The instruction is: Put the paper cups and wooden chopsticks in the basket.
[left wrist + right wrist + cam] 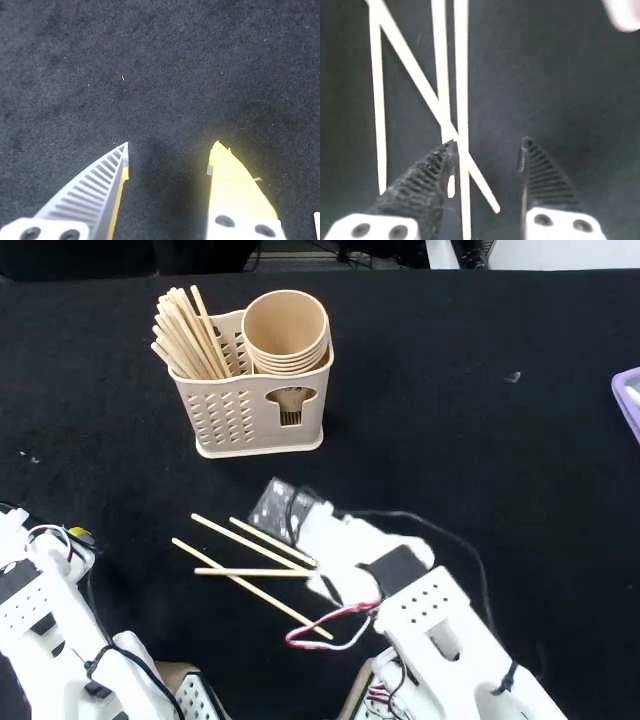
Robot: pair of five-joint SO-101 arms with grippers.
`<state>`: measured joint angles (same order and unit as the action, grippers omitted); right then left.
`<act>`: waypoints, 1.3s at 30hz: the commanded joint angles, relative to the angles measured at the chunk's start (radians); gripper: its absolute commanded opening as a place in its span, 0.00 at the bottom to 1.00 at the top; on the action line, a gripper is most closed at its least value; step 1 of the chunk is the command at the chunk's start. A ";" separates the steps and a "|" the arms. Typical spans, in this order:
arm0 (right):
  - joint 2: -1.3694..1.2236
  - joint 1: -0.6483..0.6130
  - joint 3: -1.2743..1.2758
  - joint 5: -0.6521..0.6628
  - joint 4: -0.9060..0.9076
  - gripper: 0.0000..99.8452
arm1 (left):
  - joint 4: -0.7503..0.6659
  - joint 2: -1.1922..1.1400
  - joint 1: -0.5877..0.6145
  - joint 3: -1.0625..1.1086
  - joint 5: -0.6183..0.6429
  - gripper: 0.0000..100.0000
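A beige basket (250,410) stands at the back left of the black table. One compartment holds a stack of paper cups (286,330) and the other a bundle of wooden chopsticks (185,335). Several loose chopsticks (250,558) lie crossed on the cloth in front of it. My right gripper (487,145) is open low over the loose chopsticks (462,95); one runs between its fingers, close to one fingertip (445,152). The right arm (400,590) stretches in from the front. My left gripper (170,145) is open over bare cloth, its arm (40,605) at the front left.
A purple object (628,400) shows at the table's right edge. Black cloth (480,440) covers the table, with open room to the right of the basket.
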<state>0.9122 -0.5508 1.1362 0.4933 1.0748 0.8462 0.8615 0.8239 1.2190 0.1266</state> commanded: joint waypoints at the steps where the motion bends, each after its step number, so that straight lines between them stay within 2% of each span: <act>1: -0.110 -0.044 -0.122 -0.063 -0.054 0.21 | -0.012 0.012 -0.007 -0.051 0.002 0.26; 7: -0.553 -0.189 -0.314 -0.130 -0.215 0.21 | -0.012 0.012 -0.007 -0.051 0.002 0.26; 12: -0.880 -0.199 -0.559 -0.130 -0.224 0.21 | -0.012 0.012 -0.002 -0.051 0.002 0.26; 16: -1.049 -0.201 -0.651 -0.130 -0.224 0.21 | -0.012 0.012 -0.002 -0.051 0.002 0.26; 24: -1.084 -0.195 -0.659 -0.130 -0.222 0.21 | -0.012 0.012 -0.007 -0.051 0.002 0.26; 30: -0.977 -0.163 -0.736 -0.130 -0.075 0.21 | -0.012 0.012 -0.007 -0.051 0.002 0.26; 33: -0.894 -0.198 -0.707 -0.130 -0.029 0.21 | -0.012 0.012 -0.007 -0.051 0.002 0.26; 39: -0.869 -0.279 -0.545 -0.175 -0.187 0.21 | -0.012 0.012 -0.007 -0.051 0.002 0.26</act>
<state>-0.0054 -0.8086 0.5577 0.3429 0.9674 0.8462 0.8615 0.8239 1.2190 0.1266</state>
